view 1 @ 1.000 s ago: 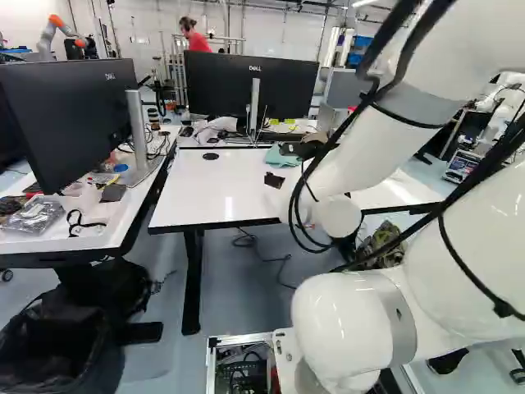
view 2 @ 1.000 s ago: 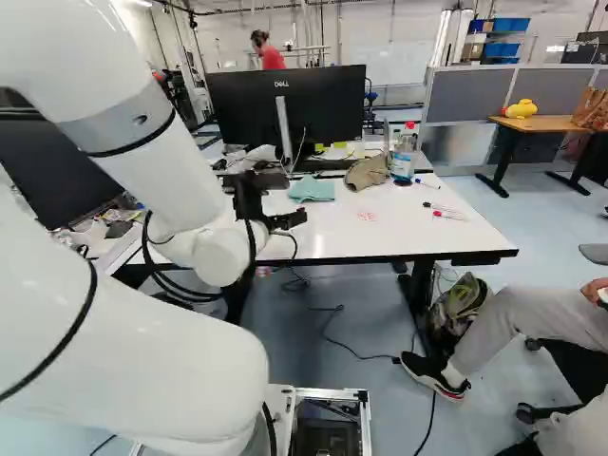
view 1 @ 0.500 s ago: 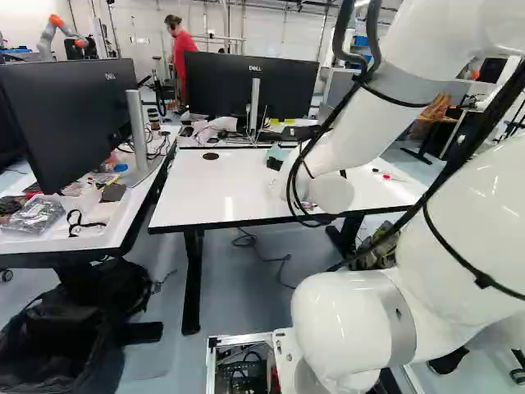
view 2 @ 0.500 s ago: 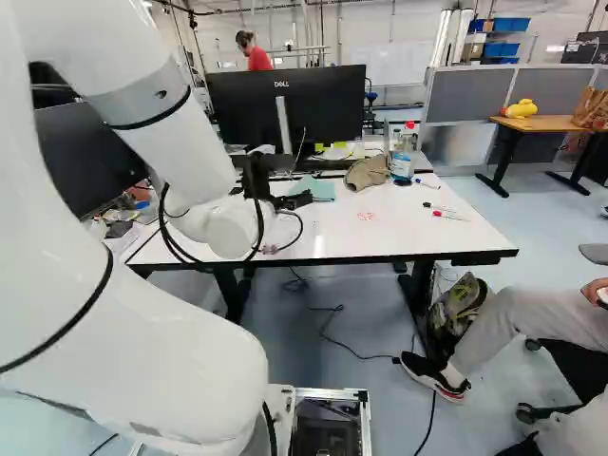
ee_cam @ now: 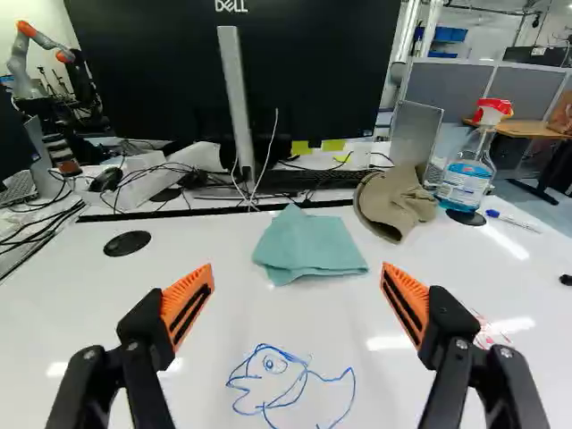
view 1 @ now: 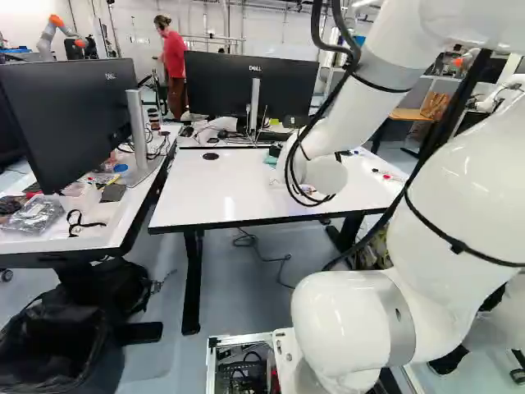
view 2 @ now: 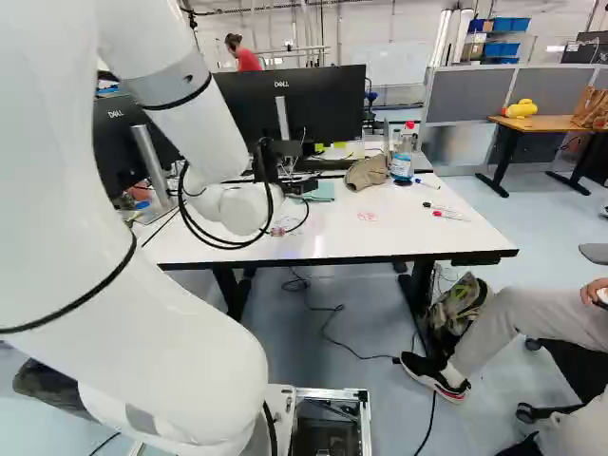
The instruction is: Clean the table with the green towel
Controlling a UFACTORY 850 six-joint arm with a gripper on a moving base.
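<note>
Standing spread, the gripper faces a white table with blue drawing, grey partitions beyond

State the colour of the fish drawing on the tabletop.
Blue; it shows best in the wrist view.

This looks like a robotics lab: in the left base view, another robot stands toward eleven o'clock, and a cluttered desk at nine. Grey partitions stand at two in the right base view.
</note>
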